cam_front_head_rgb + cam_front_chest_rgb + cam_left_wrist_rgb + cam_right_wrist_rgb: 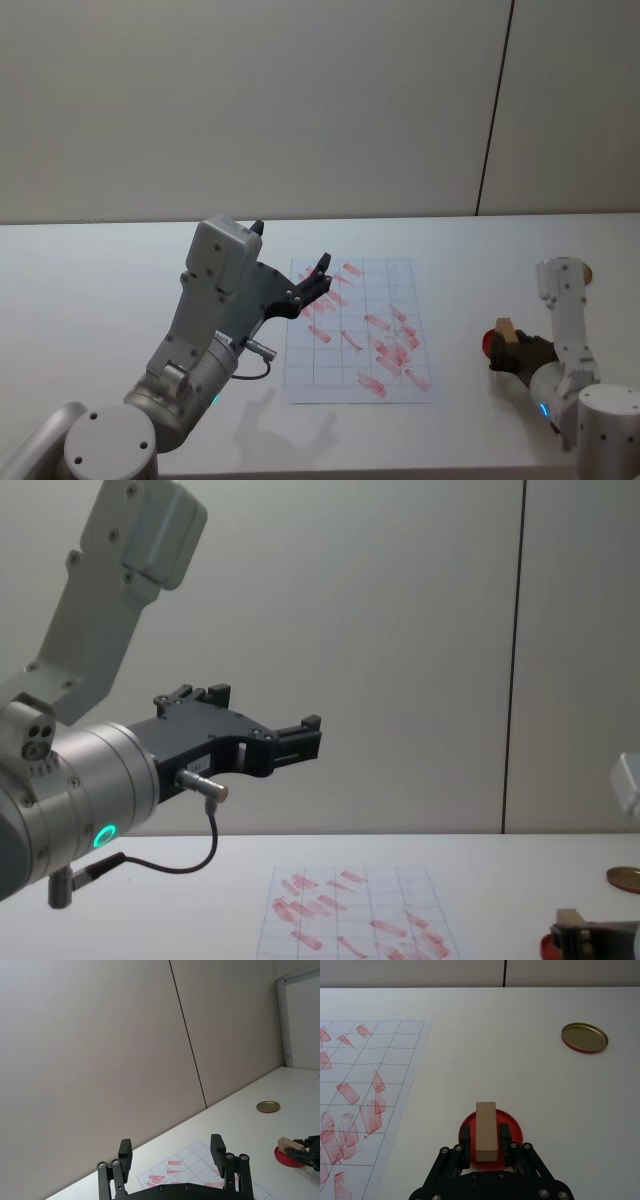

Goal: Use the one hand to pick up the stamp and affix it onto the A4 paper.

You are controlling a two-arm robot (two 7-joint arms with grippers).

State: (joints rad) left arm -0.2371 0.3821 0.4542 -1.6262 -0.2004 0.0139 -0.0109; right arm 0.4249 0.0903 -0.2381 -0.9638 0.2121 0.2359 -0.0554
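I am holding the right gripper (485,1132) low over the table (100,290), off to the right of the A4 paper (310,375). Its jaws are closing on the stamp (486,1130) from both sides, not yet gripping it. The tan wooden block is sitting over the round red disc (515,1127). In the left wrist view the stamp (287,1144) is leaning a little above the disc (285,1156), and I cannot tell whether its lower end is touching the red surface. The stamp is well apart from the paper, with bare table lying between them.

The paper is lying flat near the middle of the table, its grid already carrying many red rectangular marks. A round brass-coloured disc (584,1037) is resting on the table beyond the red disc, farther from me.

I am hanging the left gripper (171,1146) in the air above the paper's left side, its jaws released and spread wide with nothing between them.
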